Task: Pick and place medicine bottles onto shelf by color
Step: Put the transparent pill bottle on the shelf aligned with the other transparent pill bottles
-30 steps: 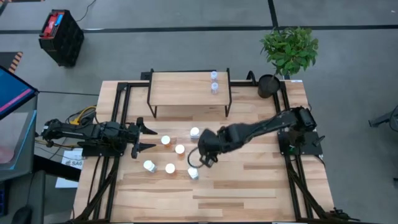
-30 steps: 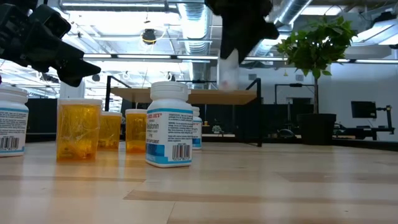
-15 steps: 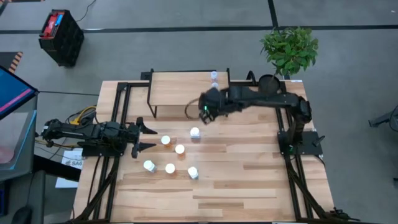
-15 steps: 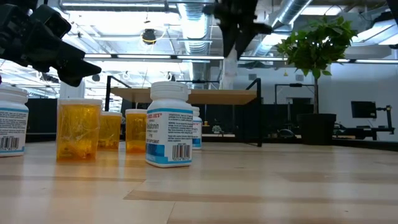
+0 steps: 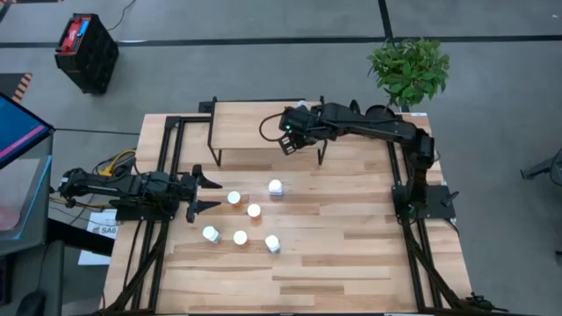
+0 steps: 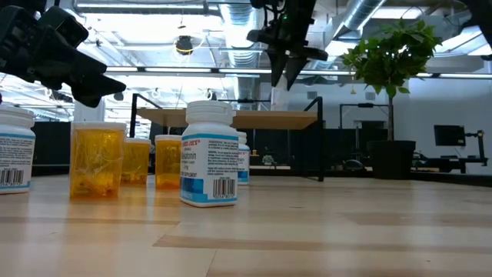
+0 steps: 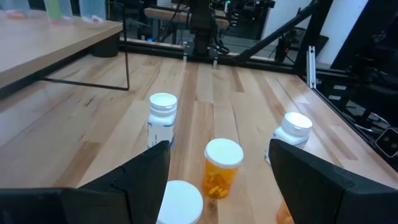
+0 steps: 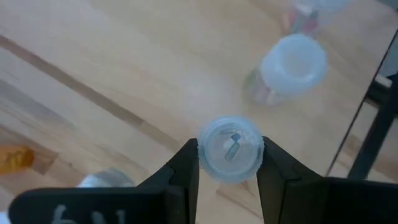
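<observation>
While six capped medicine bottles (image 5: pixel 240 237) are left standing mid-table, the left gripper (image 5: pixel 204 194) is kept spread beside them; farther back, a clear bluish bottle (image 8: pixel 231 149) is pinched by the right gripper (image 5: pixel 290 138) above the shelf (image 5: pixel 255 125) near the far edge.

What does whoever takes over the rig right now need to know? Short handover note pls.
Right gripper: shut on a clear bluish bottle, held over the shelf near its right end.
Left gripper: open, waiting at the table's left beside the loose bottles.
Done: at least one clear bottle already stands on the shelf, right end.
Left: set down the held bottle, then move the six capped bottles on the table, including white and orange ones.
</observation>
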Tool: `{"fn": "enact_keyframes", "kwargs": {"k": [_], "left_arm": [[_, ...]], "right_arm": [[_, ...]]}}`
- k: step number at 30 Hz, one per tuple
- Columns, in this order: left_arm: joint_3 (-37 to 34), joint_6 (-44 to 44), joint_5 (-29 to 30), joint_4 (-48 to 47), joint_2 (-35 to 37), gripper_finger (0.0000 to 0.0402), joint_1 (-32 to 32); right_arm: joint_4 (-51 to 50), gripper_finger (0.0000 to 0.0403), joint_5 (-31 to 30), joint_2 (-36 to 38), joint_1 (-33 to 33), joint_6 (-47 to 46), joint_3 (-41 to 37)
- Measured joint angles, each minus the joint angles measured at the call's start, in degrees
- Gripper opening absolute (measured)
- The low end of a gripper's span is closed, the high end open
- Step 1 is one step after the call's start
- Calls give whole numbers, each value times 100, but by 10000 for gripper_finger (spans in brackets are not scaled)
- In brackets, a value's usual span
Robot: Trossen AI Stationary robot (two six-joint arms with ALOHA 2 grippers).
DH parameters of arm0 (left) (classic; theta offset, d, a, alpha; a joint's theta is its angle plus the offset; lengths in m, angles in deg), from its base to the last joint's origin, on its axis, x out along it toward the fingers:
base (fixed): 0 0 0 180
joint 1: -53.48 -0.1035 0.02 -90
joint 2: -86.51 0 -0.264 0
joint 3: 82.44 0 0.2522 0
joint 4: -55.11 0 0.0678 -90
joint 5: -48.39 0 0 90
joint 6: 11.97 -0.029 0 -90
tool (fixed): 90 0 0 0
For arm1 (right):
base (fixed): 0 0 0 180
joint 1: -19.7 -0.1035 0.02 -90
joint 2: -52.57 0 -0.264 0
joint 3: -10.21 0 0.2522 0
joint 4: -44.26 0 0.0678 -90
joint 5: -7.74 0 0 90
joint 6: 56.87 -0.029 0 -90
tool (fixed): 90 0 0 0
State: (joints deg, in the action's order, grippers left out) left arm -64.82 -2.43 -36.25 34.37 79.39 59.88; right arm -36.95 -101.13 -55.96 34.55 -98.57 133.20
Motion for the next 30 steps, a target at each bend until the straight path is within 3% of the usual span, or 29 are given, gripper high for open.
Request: {"fn": "enact_keyframes", "kwargs": {"k": [14,25,30], "left_arm": [[0,11,-2,2,0,261,0],[0,11,-2,-2,0,261,0],[0,11,0,-4,0,261,0]], "right_arm": [[-77,117,7,-55,153,33,7],[-67,195,4,-57,186,18,7],[-65,213,2,-57,234,15,7]]}}
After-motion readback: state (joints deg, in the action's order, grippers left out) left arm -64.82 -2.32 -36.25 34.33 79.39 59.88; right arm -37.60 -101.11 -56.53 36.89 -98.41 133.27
